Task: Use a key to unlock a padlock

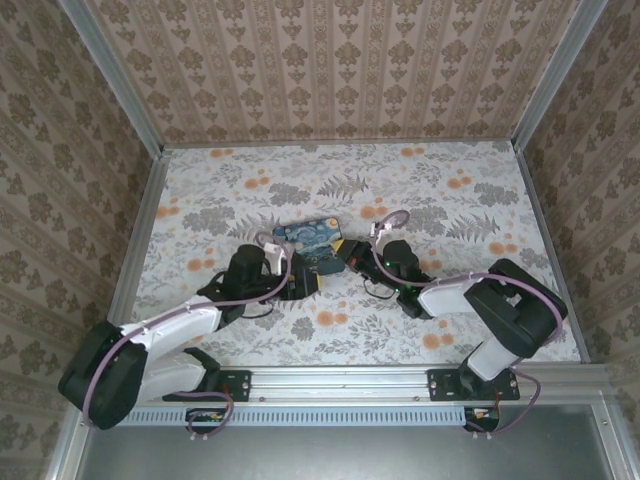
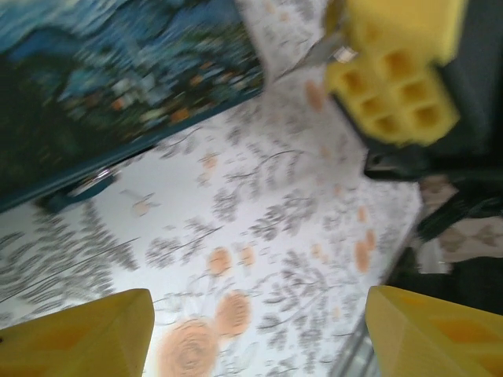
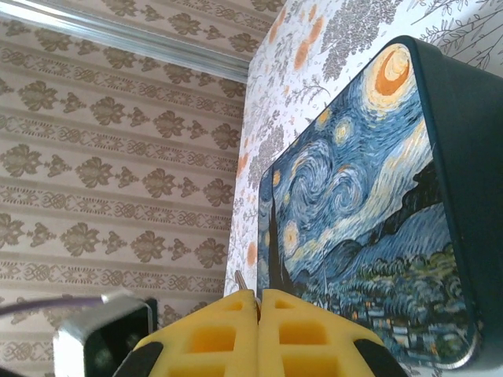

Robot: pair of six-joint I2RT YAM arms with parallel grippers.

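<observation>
Left tool (image 2: 259, 322) is held spread and empty, low over the counter (image 2: 275, 196). The padlock (image 2: 72, 195) is seen blurred at the edge of the Starry Night box (image 2: 118, 86), not gripped. The key (image 3: 240, 283) is pinched between the pressed-together pads of the right tool (image 3: 259, 314), with its tip protruding. The padlock body should be clamped first, keyway turned toward the key. Insertion should be aligned slowly, as both parts are tiny and slip is likely.

Two robot arms (image 1: 180, 325) (image 1: 470, 290), one printed box (image 1: 312, 243), one padlock (image 2: 64, 198), one key (image 2: 310, 55)
</observation>
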